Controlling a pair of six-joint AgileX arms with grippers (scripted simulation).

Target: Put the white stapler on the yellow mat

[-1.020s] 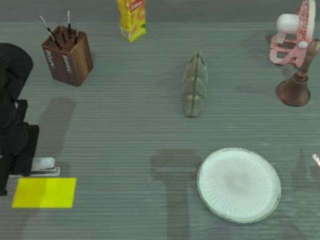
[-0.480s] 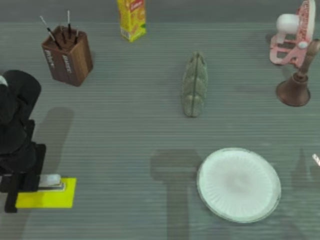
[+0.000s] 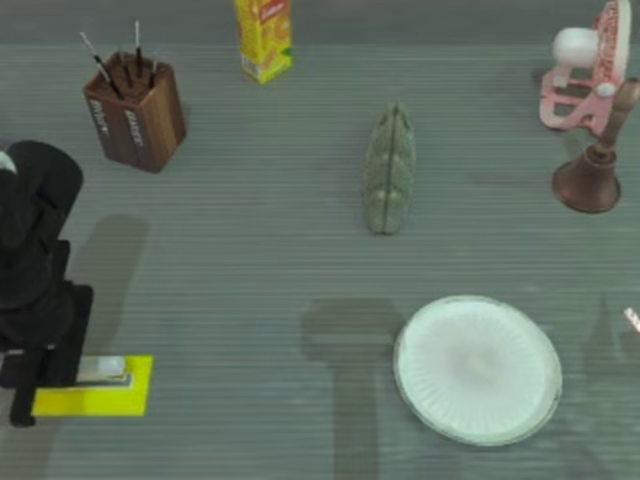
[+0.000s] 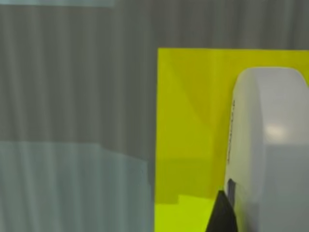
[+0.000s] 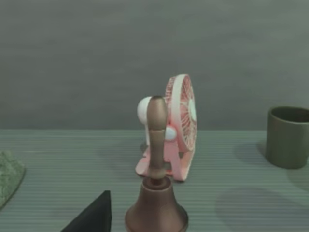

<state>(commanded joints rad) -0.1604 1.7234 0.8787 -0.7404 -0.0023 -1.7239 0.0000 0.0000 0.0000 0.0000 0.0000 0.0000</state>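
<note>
A wooden pen holder [image 3: 134,112] with pens is set at the far left of the worktop [image 3: 260,230], and a yellow juice carton [image 3: 263,38] stands at the far edge to its right. A green leaf-shaped piece [image 3: 388,170] lies near the middle, a white plate [image 3: 477,368] sits near and to the right, and a brown hand bell [image 3: 592,160] and a pink desk fan [image 3: 590,65] are grouped at the far right. A dark green cup [image 5: 287,137] is seen beyond them in the right wrist view. All of these are well apart from the yellow mat [image 3: 100,392], which lies flat at the near left. The white stapler [image 3: 104,370] is seen over the mat's far part, a slim white bar with a grey base and a rounded end; whether it touches the mat cannot be told. The left end effector [image 3: 45,372] is placed at the stapler's left end, covering it; whether its fingers are closed on the stapler cannot be told. Of the right end effector only a dark tip [image 5: 94,215] is shown, so its opening cannot be told.
</note>
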